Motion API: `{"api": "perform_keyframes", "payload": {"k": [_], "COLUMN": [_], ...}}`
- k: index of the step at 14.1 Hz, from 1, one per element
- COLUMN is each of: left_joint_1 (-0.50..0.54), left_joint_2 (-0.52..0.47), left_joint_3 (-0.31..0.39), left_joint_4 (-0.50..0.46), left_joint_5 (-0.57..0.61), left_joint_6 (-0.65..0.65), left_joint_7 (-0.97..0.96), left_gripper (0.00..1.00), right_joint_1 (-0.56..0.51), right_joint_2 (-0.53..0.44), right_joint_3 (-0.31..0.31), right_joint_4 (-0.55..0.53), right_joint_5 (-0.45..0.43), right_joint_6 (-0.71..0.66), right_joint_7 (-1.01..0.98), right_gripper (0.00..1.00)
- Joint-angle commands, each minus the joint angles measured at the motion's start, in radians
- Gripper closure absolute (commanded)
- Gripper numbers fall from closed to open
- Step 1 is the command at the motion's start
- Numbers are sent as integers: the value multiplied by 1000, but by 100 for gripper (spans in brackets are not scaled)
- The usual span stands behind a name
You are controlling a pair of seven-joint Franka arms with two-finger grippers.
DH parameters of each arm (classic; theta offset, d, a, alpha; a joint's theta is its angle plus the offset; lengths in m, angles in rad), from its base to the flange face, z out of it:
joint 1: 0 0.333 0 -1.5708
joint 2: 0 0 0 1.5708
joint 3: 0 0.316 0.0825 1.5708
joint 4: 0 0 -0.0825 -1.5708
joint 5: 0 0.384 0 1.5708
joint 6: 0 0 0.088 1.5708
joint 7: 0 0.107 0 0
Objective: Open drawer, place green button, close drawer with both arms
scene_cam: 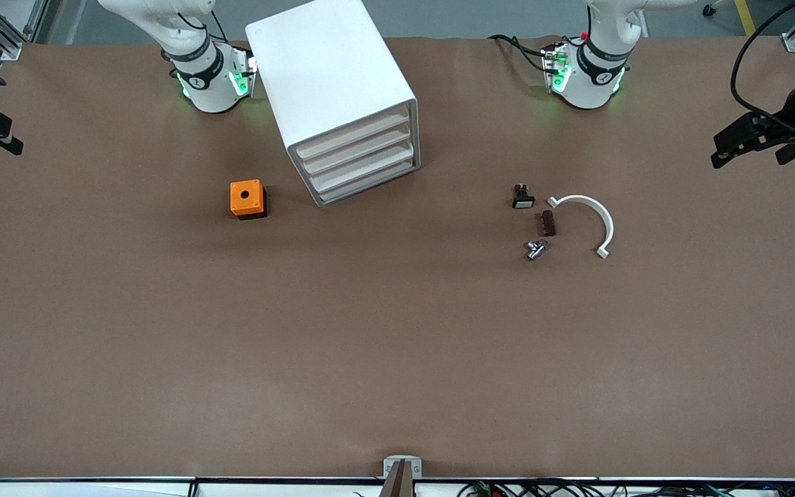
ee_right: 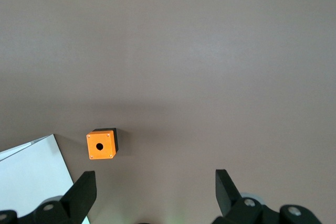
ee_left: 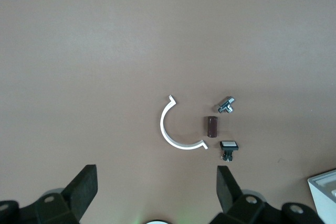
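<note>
Your left end effector [ee_left: 157,192] hangs fingers apart well to the side of the button [ee_left: 227,105]; only the right end effector [ee_right: 155,195] (also agape) sights the orange cube [ee_right: 102,144].

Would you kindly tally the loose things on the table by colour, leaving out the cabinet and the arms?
White: 1, the curved bracket
Orange: 1, the orange cube
Brown: 1, the small brown block
Black with a white face: 1, the white-faced button
Silvery: 1, the small part nearest the front camera; its colours are too small to tell
Total: 5
</note>
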Motion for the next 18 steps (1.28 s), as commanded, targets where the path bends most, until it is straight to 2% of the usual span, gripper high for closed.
{"api": "perform_keyframes", "payload": {"k": [1,12,16,18], "left_joint_1": [53,51,51,53], "left_joint_2": [-54,-43,-34,-22], "left_joint_3": [-57,-51,-51,-48], "left_joint_4": [-59,-46,-40,-8], "left_joint_5": [-8,3,4,3], "left_joint_6": [17,31,30,22], "left_joint_7": [8,7,16,5], "left_gripper": [0,0,0,0], "right_joint_1": [6,5,2,2], "right_joint_2": [-27,-27,-27,-27], "right_joint_3": [-6,-8,-6,-5], "right_joint_4": [-23,-26,-26,-26], "right_joint_5": [3,10,11,13], "right_joint_6": [-5,-36,-49,-52], "right_joint_7": [2,5,75,98], "right_gripper": [0,0,0,0]}}
